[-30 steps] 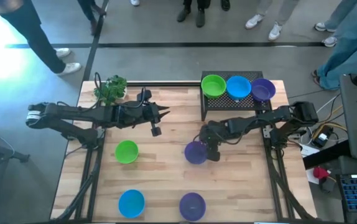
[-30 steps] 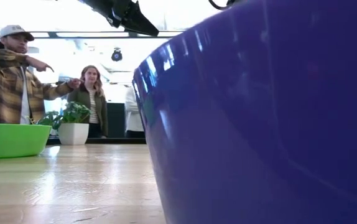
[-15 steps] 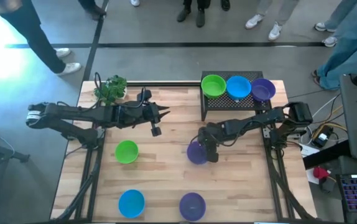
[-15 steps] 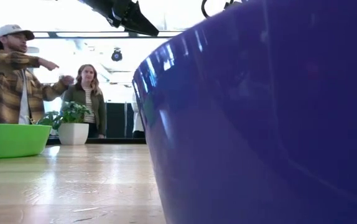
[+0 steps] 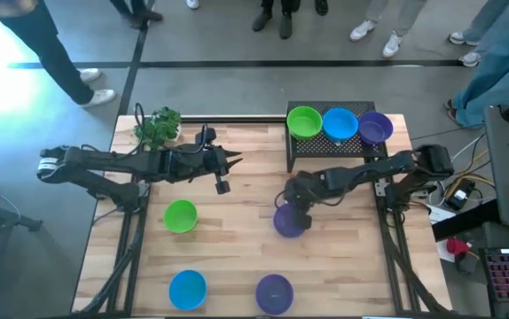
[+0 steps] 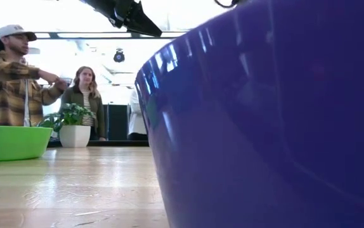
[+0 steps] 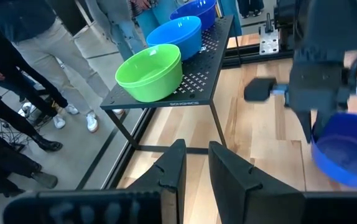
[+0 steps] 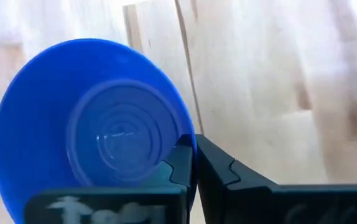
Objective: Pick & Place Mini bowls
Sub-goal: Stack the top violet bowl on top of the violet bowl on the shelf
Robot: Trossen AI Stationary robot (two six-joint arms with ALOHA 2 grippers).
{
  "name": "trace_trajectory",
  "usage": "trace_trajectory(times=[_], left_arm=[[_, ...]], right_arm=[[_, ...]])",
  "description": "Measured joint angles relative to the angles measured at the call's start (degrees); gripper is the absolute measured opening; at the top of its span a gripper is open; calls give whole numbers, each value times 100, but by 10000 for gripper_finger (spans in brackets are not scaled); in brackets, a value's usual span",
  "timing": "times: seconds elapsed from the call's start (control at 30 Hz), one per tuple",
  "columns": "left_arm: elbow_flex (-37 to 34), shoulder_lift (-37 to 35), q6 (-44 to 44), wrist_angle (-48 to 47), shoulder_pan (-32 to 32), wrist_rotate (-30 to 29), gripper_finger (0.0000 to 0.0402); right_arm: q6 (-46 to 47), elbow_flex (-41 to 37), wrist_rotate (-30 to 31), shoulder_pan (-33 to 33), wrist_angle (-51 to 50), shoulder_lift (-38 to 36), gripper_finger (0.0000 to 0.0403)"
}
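A purple mini bowl (image 5: 288,221) sits mid-table with my right gripper (image 5: 293,206) shut on its rim; in the right wrist view this bowl (image 8: 97,124) looks blue. A green bowl (image 5: 181,215) rests on the table to its left. Blue (image 5: 187,288) and purple (image 5: 274,292) bowls stand on their bases near the front edge. Green (image 5: 304,121), blue (image 5: 340,124) and purple (image 5: 375,127) bowls sit on a black rack (image 5: 325,151) at the far right. My left gripper (image 5: 235,160) hovers over the far middle, narrowly open and holding nothing (image 7: 196,155). My right gripper pinches the purple bowl's rim at its far side (image 8: 188,144), one finger inside the bowl and one outside. The fingers come down steeply from the far right. The bowl keeps its mouth up; whether its base is clear of the table does not show.
A small leafy plant (image 5: 157,126) in a white pot stands at the far left corner. The near purple bowl (image 6: 264,114) fills the low view. People stand beyond the far edge (image 6: 7,76). Bare wood lies between the bowls.
My right gripper has shut on the purple bowl's rim, and the bowl has shifted slightly toward the table's right and near edges. My left arm has kept still.
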Motion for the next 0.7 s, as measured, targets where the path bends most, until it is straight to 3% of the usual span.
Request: trace_trajectory(times=[0.2,0.7], left_arm=[[0,0,0,-13,1,0,64],[0,0,0,-3,1,0,64]], right_arm=[[182,214,224,-2,-668,-878,8],[1609,1266,2355,-2,-3318,-2768,8]])
